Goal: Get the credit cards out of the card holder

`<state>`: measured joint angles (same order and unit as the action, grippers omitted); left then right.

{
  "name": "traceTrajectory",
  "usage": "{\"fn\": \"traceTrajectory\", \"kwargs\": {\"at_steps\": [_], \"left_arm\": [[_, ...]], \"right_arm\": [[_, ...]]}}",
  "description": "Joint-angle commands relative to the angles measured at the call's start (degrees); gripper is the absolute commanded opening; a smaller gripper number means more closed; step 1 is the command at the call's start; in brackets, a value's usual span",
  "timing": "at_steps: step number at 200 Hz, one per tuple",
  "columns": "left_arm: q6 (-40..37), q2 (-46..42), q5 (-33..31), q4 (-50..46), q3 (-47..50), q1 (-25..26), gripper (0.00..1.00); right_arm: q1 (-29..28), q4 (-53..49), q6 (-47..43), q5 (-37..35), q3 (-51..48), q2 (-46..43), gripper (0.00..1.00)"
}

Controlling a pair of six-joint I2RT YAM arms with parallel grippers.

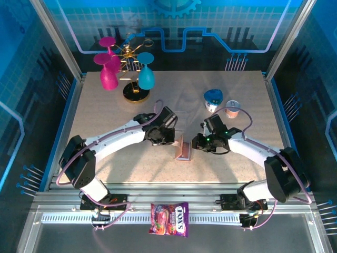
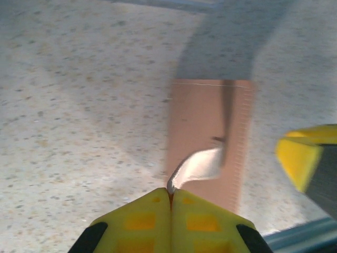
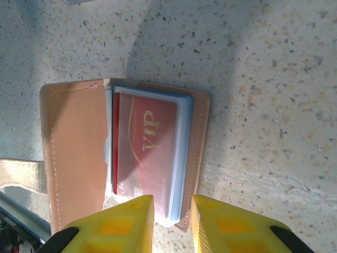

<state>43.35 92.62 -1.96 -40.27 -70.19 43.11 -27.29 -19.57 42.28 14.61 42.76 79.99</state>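
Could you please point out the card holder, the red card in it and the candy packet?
card holder [image 3: 73,147], right wrist view, on its open brown flap.
red card [image 3: 145,145], right wrist view, on the middle of its face.
candy packet [image 1: 169,219], top external view, on its middle.

The flat brown leather card holder [image 1: 184,148] lay on the speckled beige table [image 1: 237,113], midway along its near edge, between the left gripper [image 1: 169,138] and the right gripper [image 1: 196,142], with a thin red plastic credit card [image 3: 145,142] in its pocket.
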Motion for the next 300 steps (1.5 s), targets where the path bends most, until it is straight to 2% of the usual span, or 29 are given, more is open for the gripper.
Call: {"fn": "traceTrajectory", "kwargs": {"at_steps": [1, 43, 91, 126, 171, 194, 227, 256, 272, 300], "left_arm": [[-0.72, -1.27, -1.31, -1.71, 3.83, -2.06, 0.03], [-1.07, -2.19, -1.11, -0.72, 9.63, -4.94, 0.04], [-1.56, -2.44, -0.09, -0.07, 12.62, -7.51, 0.11], [-1.87, -2.99, -0.09, -0.52, 13.11, -8.33, 0.21], [-2.89, -5.61, 0.91, -1.11, 10.75, -9.26, 0.41], [-3.7, -6.15, 2.0, -1.9, 7.51, -9.6, 0.45], [-3.91, -6.69, 7.05, -0.95, 3.86, -9.62, 0.46], [-1.87, -6.32, 16.49, 4.03, 3.35, -9.3, 0.48], [-0.46, -4.64, 20.42, 5.61, 2.64, -8.26, 0.48], [1.25, -1.24, 22.85, 6.92, 0.31, -4.68, 0.47]], "right_arm": [[0.53, 0.33, -1.02, 1.91, 1.7, 1.06, 0.27], [0.03, 0.09, -1.06, 2.05, 2.18, 1.66, 0.27], [-0.7, -0.01, -1.06, 2.26, 3.42, 3.22, 0.27], [-1.6, -0.49, -1.06, 2.01, 4.63, 4.21, 0.27], [-2.33, -1.52, -1.09, 1.71, 5.22, 4.23, 0.28], [-2.85, -1.96, -1.15, 1.62, 5.24, 4.24, 0.28], [-3.86, -1.07, -1.34, 2.76, 5.48, 4.96, 0.28], [-4.44, 0.7, -0.37, 3.87, 5.26, 6.0, 0.28], [-4.61, 1.86, -0.03, 4.86, 5.39, 6.73, 0.27], [-4.57, 3.54, 0.08, 5.98, 5.21, 7.13, 0.27]]}}
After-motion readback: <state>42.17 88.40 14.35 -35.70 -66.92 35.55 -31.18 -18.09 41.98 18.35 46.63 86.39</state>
